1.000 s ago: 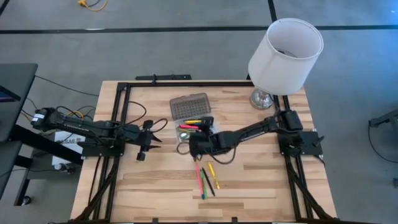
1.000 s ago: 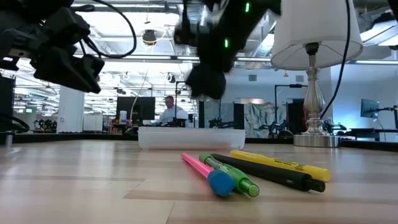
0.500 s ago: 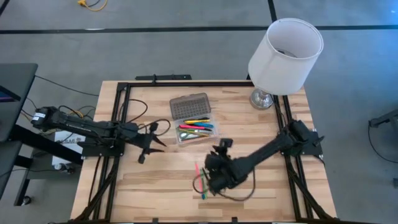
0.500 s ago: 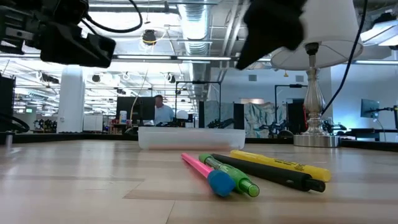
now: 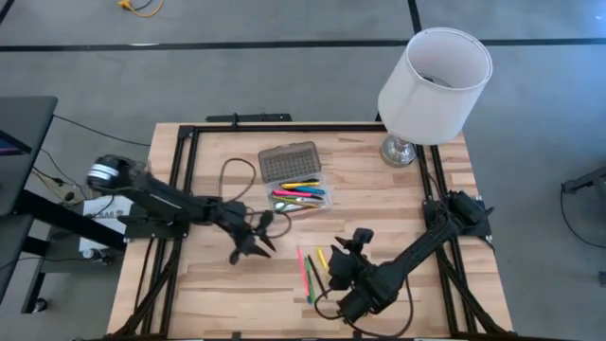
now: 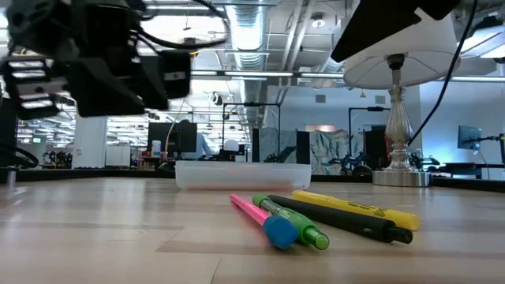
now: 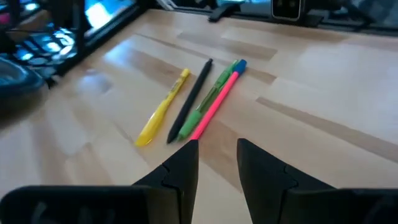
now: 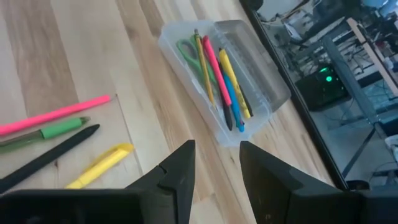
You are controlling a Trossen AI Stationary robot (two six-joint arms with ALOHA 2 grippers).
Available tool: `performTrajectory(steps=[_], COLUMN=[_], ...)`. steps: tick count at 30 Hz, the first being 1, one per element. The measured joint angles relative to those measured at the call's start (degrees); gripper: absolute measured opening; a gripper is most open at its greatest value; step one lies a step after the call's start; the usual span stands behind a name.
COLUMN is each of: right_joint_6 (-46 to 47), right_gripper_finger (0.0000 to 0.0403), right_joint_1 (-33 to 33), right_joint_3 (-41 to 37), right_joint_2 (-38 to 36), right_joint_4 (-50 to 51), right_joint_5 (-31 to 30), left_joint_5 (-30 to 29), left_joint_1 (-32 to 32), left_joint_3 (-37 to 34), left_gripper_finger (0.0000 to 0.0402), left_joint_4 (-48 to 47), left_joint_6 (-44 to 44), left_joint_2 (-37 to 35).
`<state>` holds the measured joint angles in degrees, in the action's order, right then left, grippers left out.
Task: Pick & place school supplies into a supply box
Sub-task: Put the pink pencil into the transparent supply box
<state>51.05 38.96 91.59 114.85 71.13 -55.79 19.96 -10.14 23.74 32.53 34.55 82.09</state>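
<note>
Four pens lie flat side by side on the table near its near edge: pink (image 7: 214, 106), green (image 7: 205, 102), black (image 7: 191, 96) and yellow (image 7: 163, 106); the pens (image 5: 311, 273) also show from above. The clear supply box (image 5: 298, 197) stands beyond them with its ribbed lid (image 5: 289, 161) laid open. Green-handled scissors (image 8: 186, 50) and several pens lie inside it. My left gripper (image 7: 217, 149) hovers open above the table, left of the loose pens (image 5: 260, 242). My right gripper (image 8: 216, 152) hangs open in the air by their right side (image 5: 333, 267), pointing toward the box.
A white lamp (image 5: 434, 74) stands on its silver base (image 5: 402, 150) at the far right corner. A black frame (image 5: 189, 133) runs along the table's left, far and right edges. Bare wood lies left and right of the pens. Beyond the table is an office room.
My right gripper has swung from above the supply box toward the near edge, ending beside the loose pens and uncovering the box. My left gripper has moved right, from the left frame toward the table's middle and the pens. The pens and the box have stayed in place.
</note>
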Motion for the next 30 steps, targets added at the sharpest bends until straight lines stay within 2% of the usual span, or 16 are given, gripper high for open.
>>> performTrajectory(steps=[6, 14, 20, 30], right_joint_6=[0.1, 0.1, 2.7, 6.5], right_gripper_finger=[0.0121, 0.0121, 0.0121, 0.012], right_joint_1=[-0.1, 0.4, 1.1, 1.9], right_joint_3=[0.0, 0.0, -1.0, -5.2], right_joint_2=[0.0, 0.0, 0.1, 0.1], right_joint_4=[-0.4, -0.8, -0.9, -1.1], right_joint_5=[0.1, 0.2, 0.4, 0.4], left_joint_5=[2.3, 3.1, 3.4, 3.1], left_joint_1=[-0.9, -1.9, -2.0, -2.0], left_joint_3=[11.0, 25.7, 30.9, 31.4], left_gripper_finger=[0.0105, 0.0105, 0.0105, 0.0105], left_joint_4=[-0.9, -13.4, -15.3, -16.5], left_joint_6=[1.3, 3.2, 4.0, 3.9], left_joint_2=[15.0, 27.3, 32.3, 32.8])
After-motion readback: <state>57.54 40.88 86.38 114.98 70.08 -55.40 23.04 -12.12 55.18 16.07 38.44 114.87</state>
